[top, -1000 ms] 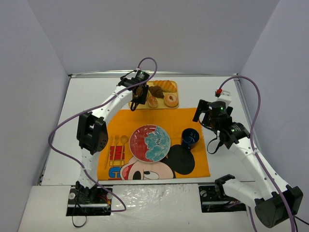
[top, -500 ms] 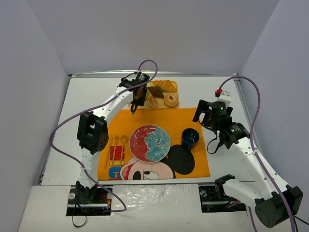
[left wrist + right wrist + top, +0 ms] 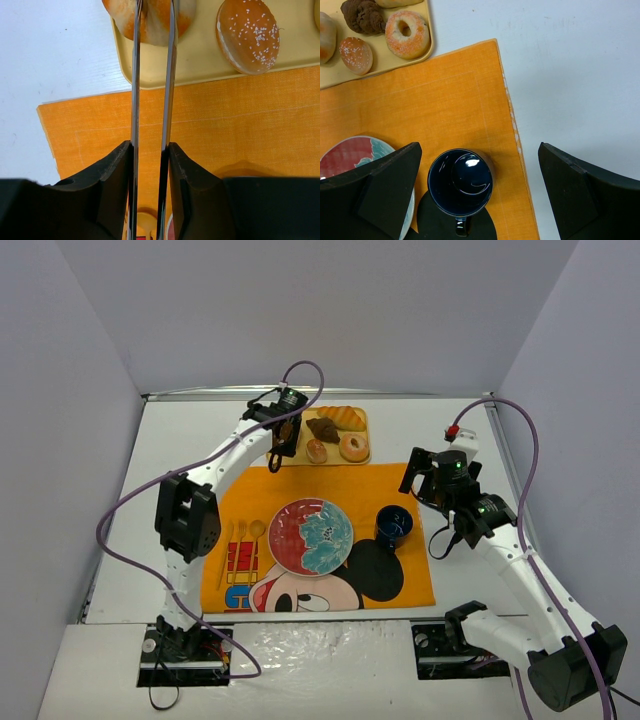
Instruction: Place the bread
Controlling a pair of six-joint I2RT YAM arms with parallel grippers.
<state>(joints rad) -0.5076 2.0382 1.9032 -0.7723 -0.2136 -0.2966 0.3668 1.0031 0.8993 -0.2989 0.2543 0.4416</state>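
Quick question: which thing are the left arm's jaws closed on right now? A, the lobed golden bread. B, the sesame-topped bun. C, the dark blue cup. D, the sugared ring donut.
A: in the left wrist view the left jaws pinch the lobed golden bread at the corner of the tray, while the sesame-topped bun sits apart from them.

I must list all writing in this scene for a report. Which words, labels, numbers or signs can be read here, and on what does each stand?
No text can be read in any view.
Placemat: the coloured blocks printed by its near left corner may be letters, but they are too small to read.
Plate, cup, tray: pattern or plain surface only, no writing visible.
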